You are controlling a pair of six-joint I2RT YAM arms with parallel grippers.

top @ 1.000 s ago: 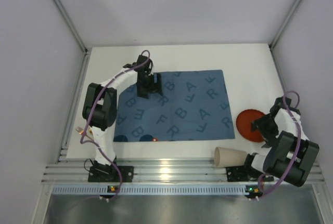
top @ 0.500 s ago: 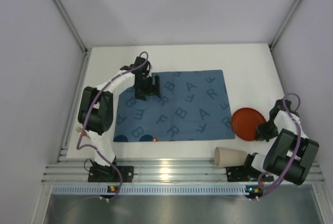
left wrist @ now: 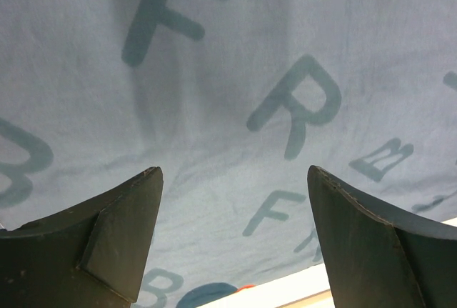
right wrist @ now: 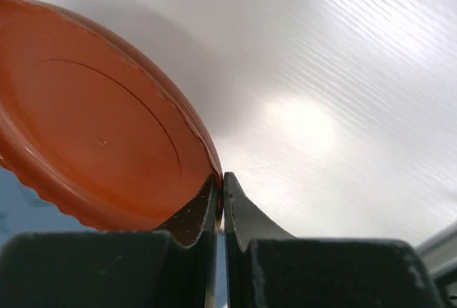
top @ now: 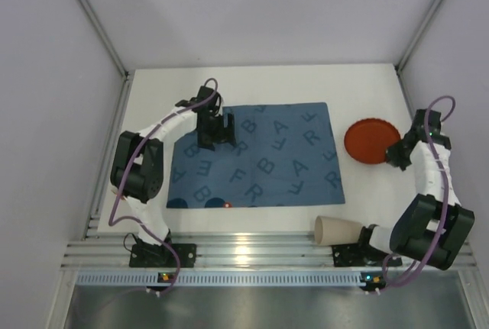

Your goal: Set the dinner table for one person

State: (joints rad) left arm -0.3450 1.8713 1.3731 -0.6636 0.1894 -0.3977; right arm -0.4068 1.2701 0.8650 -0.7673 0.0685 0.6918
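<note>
Nearest me, a paper cup [top: 337, 230] lies on its side by the front edge, at about 5 o'clock from the blue lettered mat [top: 267, 172]. The mat lies flat across the middle of the white table [top: 306, 85], which runs from the rail by the arm bases out to the back wall and carries everything here. Towards 10 o'clock on the mat, the left gripper [top: 216, 130] [left wrist: 232, 236] hangs over the cloth with its fingers spread wide, nothing between them. Off the mat at 3 o'clock, the right gripper [top: 397, 151] [right wrist: 220, 183] has its fingers pressed together, pinching the rim of the orange plate [top: 367, 140] [right wrist: 93, 136]. The plate sits tilted, apparently raised off the table, with a shadow beneath it.
</note>
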